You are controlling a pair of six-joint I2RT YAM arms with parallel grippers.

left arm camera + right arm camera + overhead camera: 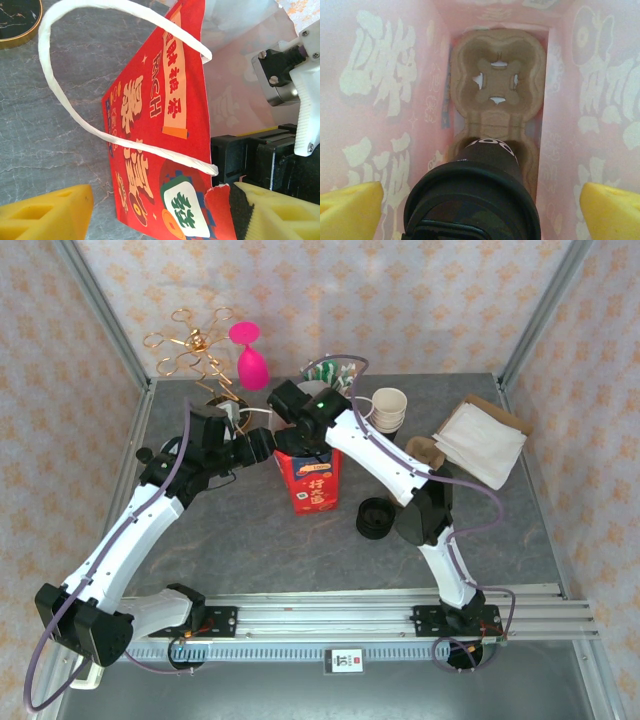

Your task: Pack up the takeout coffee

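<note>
Lidded takeout coffee cup [470, 192] seated in cardboard cup carrier [495, 80] at bottom of red paper bag [313, 488], right gripper [480, 206] spread wide above, fingers flanking cup without touching, left gripper [162, 207] open at bag's rim

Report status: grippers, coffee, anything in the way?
Right gripper open, fingers straddling the takeout coffee inside the red bag. Coffee looks seated in the cardboard carrier. Left gripper open astride bag wall. No obstruction seen.
</note>
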